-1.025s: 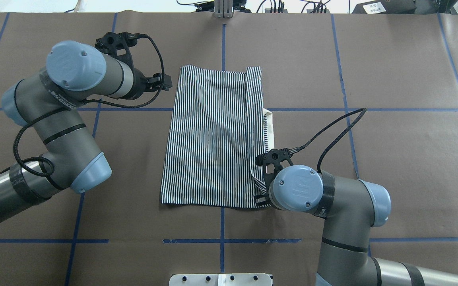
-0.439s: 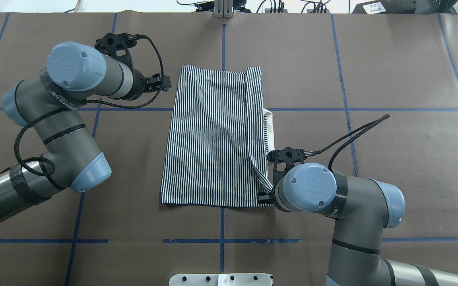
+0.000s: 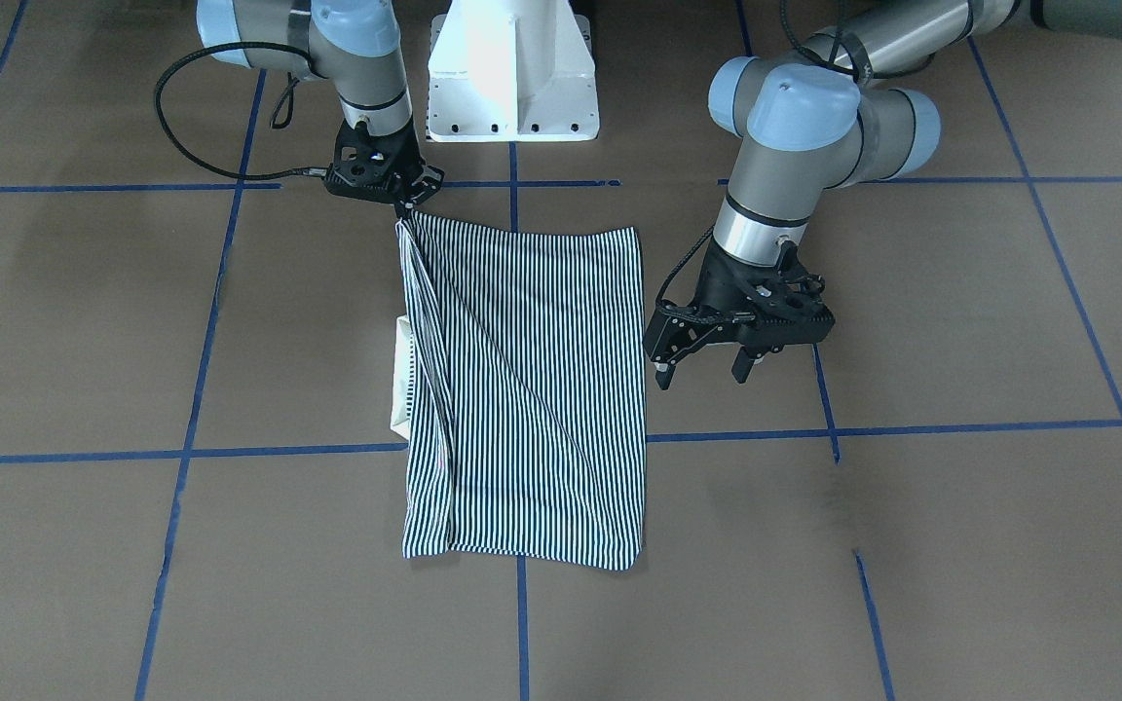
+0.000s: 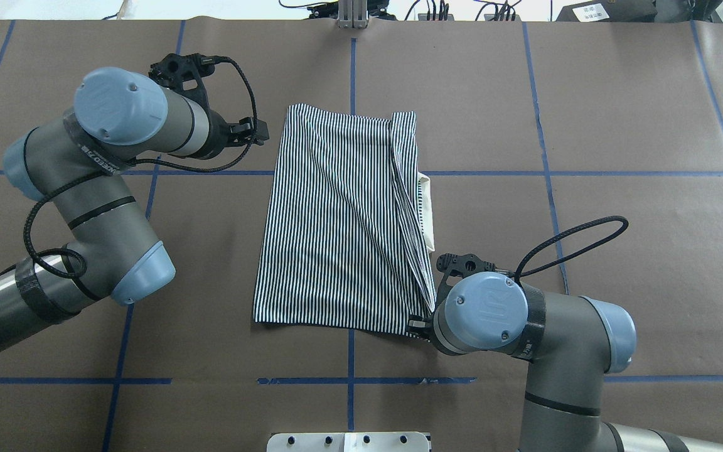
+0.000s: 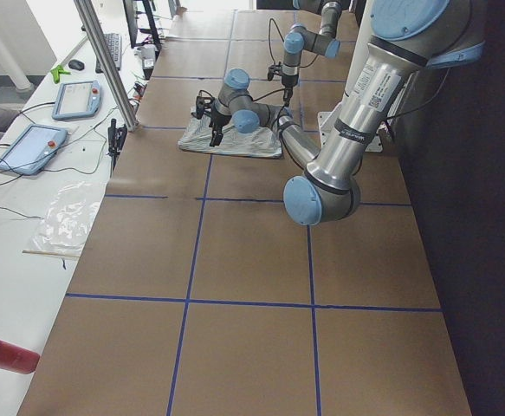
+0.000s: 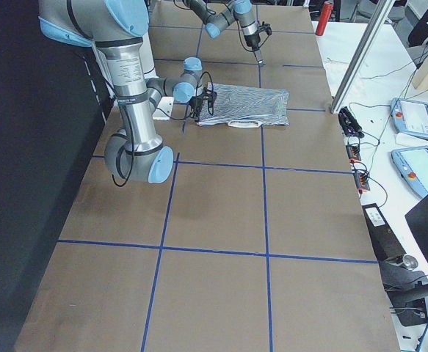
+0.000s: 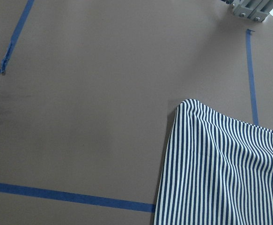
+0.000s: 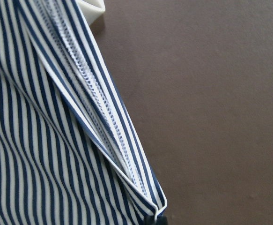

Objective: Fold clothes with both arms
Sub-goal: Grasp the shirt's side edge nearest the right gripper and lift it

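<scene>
The striped polo shirt (image 4: 336,220) lies folded into a tall rectangle in the middle of the table. Its cream collar (image 4: 425,207) peeks out at its right edge. My right gripper (image 4: 420,324) is shut on the shirt's near right corner. In the front view this gripper (image 3: 405,202) holds that corner raised, and a taut crease runs across the shirt (image 3: 542,389). The right wrist view shows the pinched hem (image 8: 127,159). My left gripper (image 3: 700,370) hangs open beside the shirt's left edge, apart from it. The left wrist view shows only the shirt's far corner (image 7: 220,178).
The white pedestal base (image 3: 512,78) stands at the robot's side of the table. Blue tape lines (image 4: 349,380) grid the brown tabletop. An aluminium post (image 4: 352,14) rises at the far edge. Tablets (image 5: 31,147) and cables lie on a side bench.
My right gripper has drawn the shirt's near right corner toward the robot and slightly outward, stretching a diagonal crease across the cloth. The left arm has hardly moved.
</scene>
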Controlling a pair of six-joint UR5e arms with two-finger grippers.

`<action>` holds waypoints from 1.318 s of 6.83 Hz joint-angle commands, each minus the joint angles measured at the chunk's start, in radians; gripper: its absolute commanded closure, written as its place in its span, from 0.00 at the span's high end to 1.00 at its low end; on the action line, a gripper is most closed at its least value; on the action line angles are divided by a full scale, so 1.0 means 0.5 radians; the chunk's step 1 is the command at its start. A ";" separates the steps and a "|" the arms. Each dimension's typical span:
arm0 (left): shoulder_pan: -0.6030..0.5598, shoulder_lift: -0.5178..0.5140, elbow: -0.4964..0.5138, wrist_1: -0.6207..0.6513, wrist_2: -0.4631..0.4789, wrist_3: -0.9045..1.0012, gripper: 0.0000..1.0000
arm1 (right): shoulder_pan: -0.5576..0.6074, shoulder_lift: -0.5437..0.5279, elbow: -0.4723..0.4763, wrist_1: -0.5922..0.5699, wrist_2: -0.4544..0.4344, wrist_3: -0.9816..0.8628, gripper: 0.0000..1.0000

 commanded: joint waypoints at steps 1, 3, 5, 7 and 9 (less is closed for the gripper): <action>0.000 -0.002 0.001 0.002 0.001 0.001 1.00 | -0.013 0.000 0.001 0.004 0.011 0.173 0.76; 0.000 -0.005 -0.002 -0.001 0.001 0.001 1.00 | 0.081 0.012 -0.005 -0.008 -0.008 -0.068 1.00; 0.000 -0.017 -0.005 0.002 0.001 0.001 1.00 | 0.256 0.076 -0.093 -0.020 -0.017 -0.494 1.00; 0.000 -0.020 -0.005 -0.001 0.001 -0.002 1.00 | 0.333 0.281 -0.363 -0.020 -0.017 -0.905 1.00; 0.003 -0.020 -0.005 0.002 -0.002 -0.002 1.00 | 0.336 0.325 -0.385 -0.200 0.008 -1.280 1.00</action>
